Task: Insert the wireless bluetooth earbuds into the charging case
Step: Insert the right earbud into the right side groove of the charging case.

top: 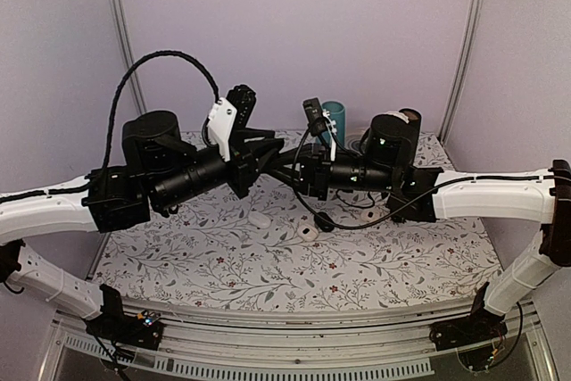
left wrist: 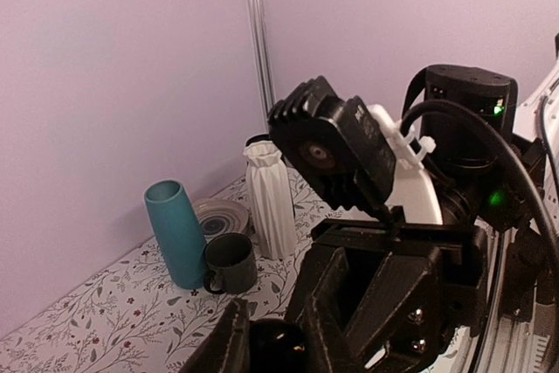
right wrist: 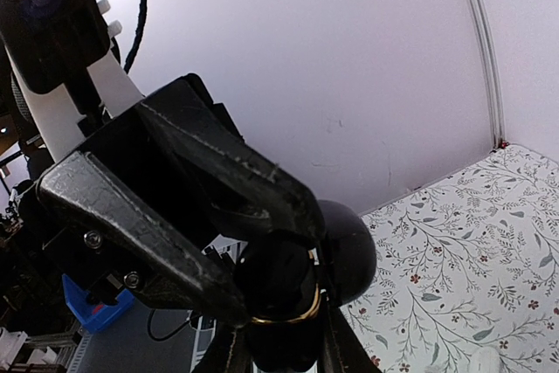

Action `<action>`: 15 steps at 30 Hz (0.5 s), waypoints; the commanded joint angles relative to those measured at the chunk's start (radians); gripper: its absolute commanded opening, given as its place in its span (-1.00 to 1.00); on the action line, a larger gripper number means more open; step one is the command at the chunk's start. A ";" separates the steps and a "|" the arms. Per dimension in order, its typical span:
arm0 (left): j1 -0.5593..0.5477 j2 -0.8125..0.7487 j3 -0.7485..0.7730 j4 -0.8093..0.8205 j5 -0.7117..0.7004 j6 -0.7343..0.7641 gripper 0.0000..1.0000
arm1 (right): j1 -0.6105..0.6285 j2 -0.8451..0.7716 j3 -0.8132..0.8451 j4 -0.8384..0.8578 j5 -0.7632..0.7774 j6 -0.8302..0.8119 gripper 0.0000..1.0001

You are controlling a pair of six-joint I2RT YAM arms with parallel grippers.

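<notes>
Black charging case [right wrist: 284, 290] hangs mid-air over the table [right wrist: 454, 251] — right fingers [right wrist: 336, 357] clamped on it, left fingers [right wrist: 218, 163] angled in from 10 o'clock, grip unclear — earbuds hidden.

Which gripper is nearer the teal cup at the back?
Right, narrowly. The teal cup stands at the back, just behind the right arm's wrist. Both grippers meet at centre on a black case, the right gripper on the cup's side, the left gripper beyond it.
</notes>
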 commanded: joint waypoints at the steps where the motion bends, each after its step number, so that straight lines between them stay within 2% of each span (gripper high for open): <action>1: -0.034 0.014 0.006 -0.043 0.014 -0.007 -0.52 | -0.003 -0.040 0.049 0.025 0.050 -0.017 -0.94; 15: -0.033 0.007 0.007 -0.035 -0.026 -0.006 -0.38 | -0.003 -0.042 0.051 0.011 0.057 -0.031 -0.94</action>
